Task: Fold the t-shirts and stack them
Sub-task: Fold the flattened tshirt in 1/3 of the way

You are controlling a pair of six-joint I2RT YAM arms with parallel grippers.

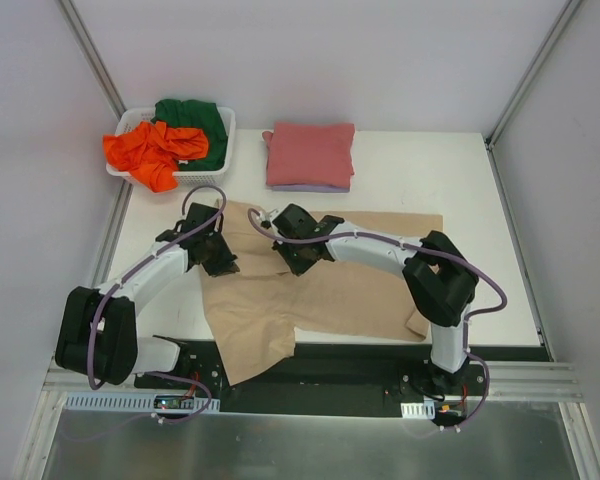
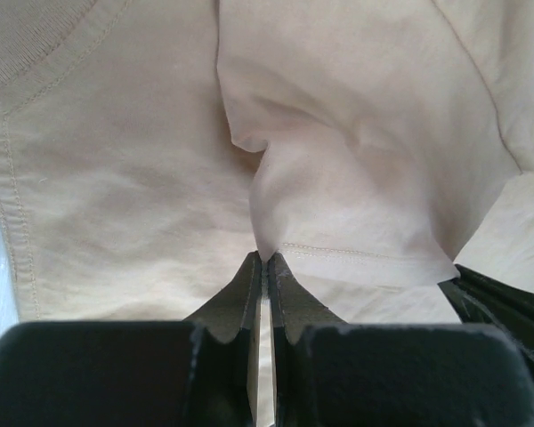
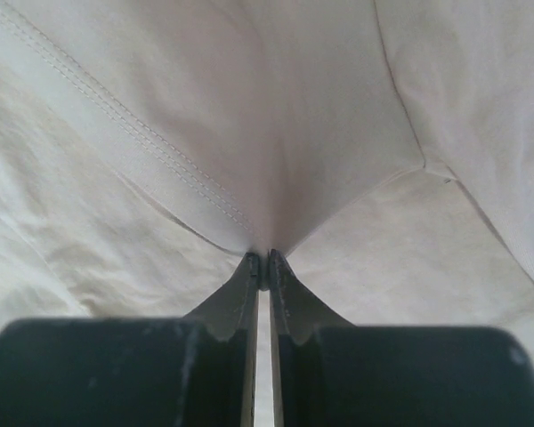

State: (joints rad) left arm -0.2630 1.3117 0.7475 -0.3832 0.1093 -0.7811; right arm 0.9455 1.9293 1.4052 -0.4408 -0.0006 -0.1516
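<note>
1. Nearest me, one sleeve of the tan-beige soft cloth t-shirt (image 1: pixel 350 285) hangs over the near edge of the white table (image 1: pixel 470 180). The rest of this shirt lies spread flat across the middle of the table, and I use it as my reference.

2. The left gripper (image 2: pixel 262 260) sits on the shirt's left part. Its fingers are pressed together on a raised pleat of tan cloth with a stitched hem just above the tips.

3. The right gripper (image 3: pixel 260 258) sits just right of it, near the shirt's middle. It is likewise clamped on a small peak of cloth beside a double seam.

4. Beyond the shirt's far edge lies the pinkish-red folded t-shirt (image 1: pixel 310 150), stacked on the pale lavender t-shirt (image 1: pixel 310 187).

5. Far left of the tan shirt stands the white plastic slotted basket (image 1: pixel 229 132). It holds the orange crumpled t-shirt (image 1: pixel 145 152) and the dark green t-shirt (image 1: pixel 195 122).

Hazards, in my judgement:
- Both pinches look shallow, so a quick pull could slip the cloth free.
- Unequal travel of the arms would skew the fold.
- The overhanging sleeve may drag on the table edge and pull the fold back.
- The wrists are close together, so crossing paths risks contact.
</note>
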